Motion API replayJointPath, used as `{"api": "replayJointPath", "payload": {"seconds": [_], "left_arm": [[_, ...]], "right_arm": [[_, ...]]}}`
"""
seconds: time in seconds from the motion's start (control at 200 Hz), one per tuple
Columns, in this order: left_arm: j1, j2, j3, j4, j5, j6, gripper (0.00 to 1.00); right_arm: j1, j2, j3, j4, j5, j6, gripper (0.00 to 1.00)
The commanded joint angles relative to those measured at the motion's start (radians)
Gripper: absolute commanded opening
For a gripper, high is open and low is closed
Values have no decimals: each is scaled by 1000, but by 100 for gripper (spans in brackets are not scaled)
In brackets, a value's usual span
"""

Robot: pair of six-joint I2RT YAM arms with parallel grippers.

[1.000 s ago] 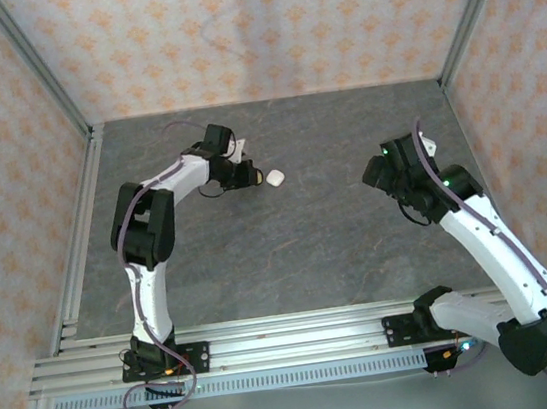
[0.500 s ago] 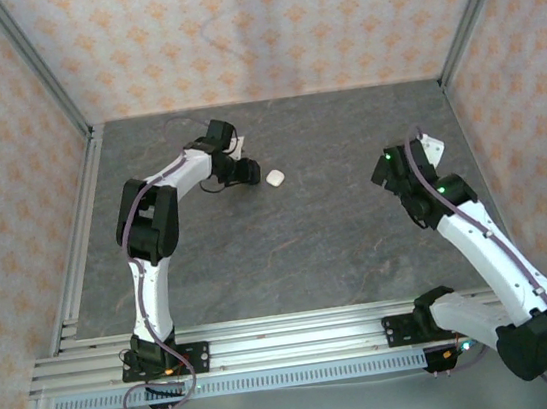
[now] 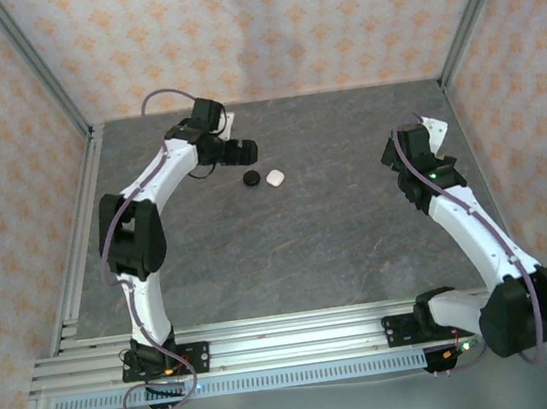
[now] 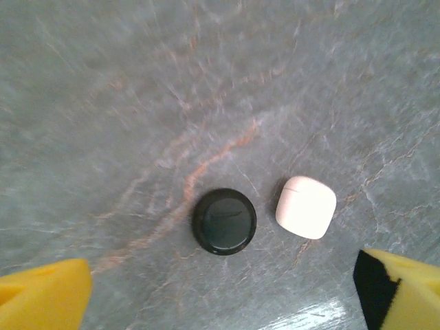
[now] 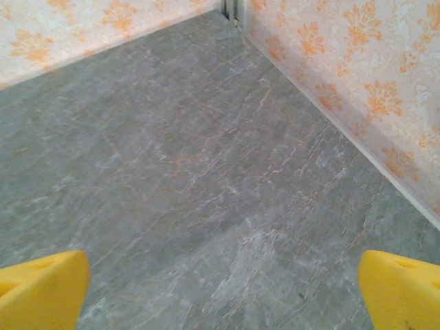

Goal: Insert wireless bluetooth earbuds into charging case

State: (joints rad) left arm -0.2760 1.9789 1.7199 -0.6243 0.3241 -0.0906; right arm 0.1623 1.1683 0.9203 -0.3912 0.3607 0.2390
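The black case (image 4: 224, 221) and white case (image 4: 306, 207) were seen shut, side by side near the table's (image 3: 338, 236) far edge; earbuds inside could not be confirmed. The left gripper (image 4: 223, 295), above them, and right gripper (image 5: 223, 289) were held wide open, empty. A case could be knocked away by too low a descent.

— What kind of place are we looking at?
— A lab test cell: silver aluminium extrusion rails (image 3: 290, 331) are framing a grey marbled tabletop (image 3: 290, 253), and cream panels printed with orange floral motifs (image 3: 250, 26) are walling it left, right and far.
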Motion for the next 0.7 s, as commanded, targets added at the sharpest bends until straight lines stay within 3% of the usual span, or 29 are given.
{"api": "replayJointPath", "payload": {"seconds": [0.0,0.165,0.28,0.51,0.696], "left_arm": [[19,-97,10,-45,-94,111,100],[47,-218,-120,59,-179,173,100],[67,-345,-329,287,-255,172,100],[106,-607,-791,756,-392,160,100],[157,-715,-999,825,-474,93,100]], "right_arm": [[-25,37,-51,174,81,-56,99],[-30,72,-167,429,107,-148,99],[-32,102,-239,575,110,-196,99],[-39,199,-290,694,61,-201,99],[-49,252,-335,825,64,-232,99]]}}
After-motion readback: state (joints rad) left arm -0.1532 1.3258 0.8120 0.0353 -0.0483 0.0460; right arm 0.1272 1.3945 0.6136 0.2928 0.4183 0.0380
